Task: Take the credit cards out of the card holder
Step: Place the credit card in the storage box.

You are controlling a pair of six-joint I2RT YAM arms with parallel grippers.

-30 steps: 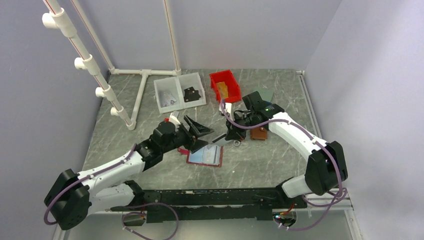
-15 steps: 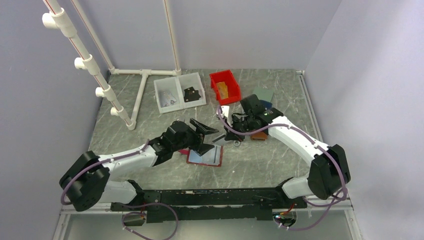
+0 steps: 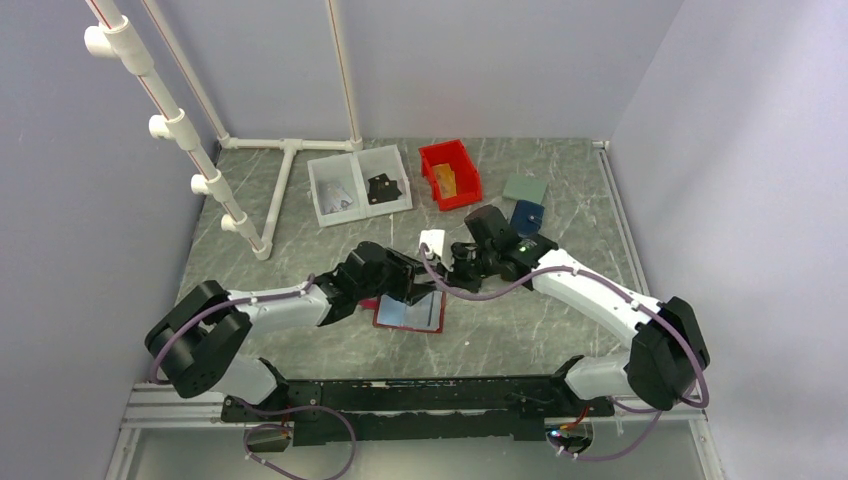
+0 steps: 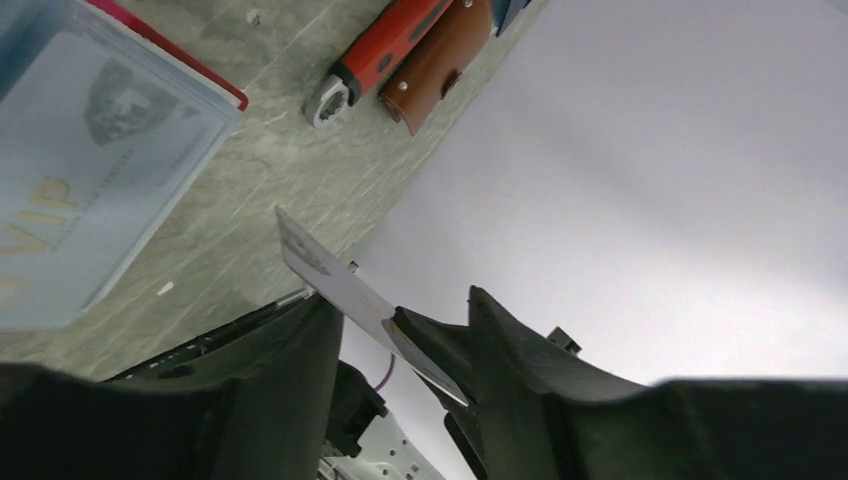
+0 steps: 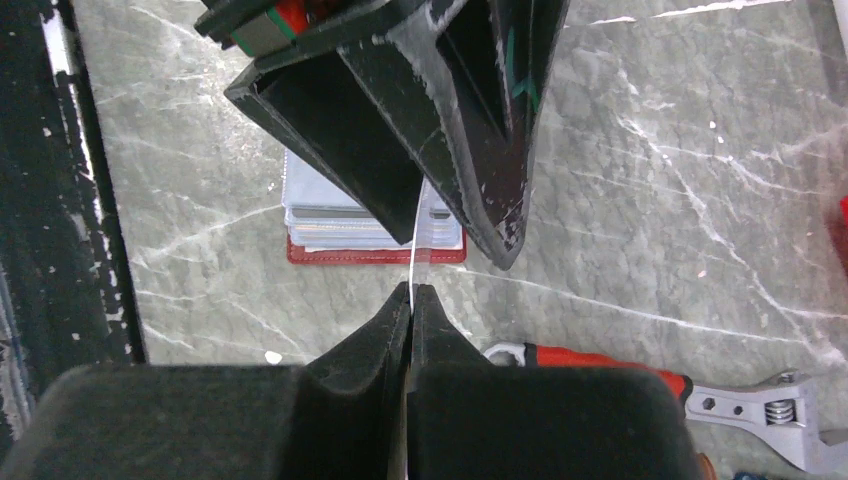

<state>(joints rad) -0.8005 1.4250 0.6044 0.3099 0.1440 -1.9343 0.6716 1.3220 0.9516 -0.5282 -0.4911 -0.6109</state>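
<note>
The card holder (image 3: 413, 314) lies open and flat on the grey marbled surface (image 3: 520, 335), its pale blue-grey pocketed inside facing up and a red rim showing along its edges. Just above the holder's far edge a thin pale credit card (image 4: 340, 285) is held off the surface, seen edge-on from the right wrist. The right hand (image 5: 410, 292) is pinched tight on one end of it. The left hand (image 4: 403, 298) comes in over the holder with its jaws partly apart, one on each side of the card, which lies against one finger. Just beyond the holder's far right corner lies a red-handled wrench (image 5: 600, 362) with a brown wallet (image 4: 440, 65) beside it. Well behind the holder stand a red bin (image 3: 470, 185) with a tan-orange card (image 3: 447, 180) inside and a clear divided tray (image 3: 358, 183). A blue wallet (image 3: 527, 216) lies behind the holder and to its right.
</note>
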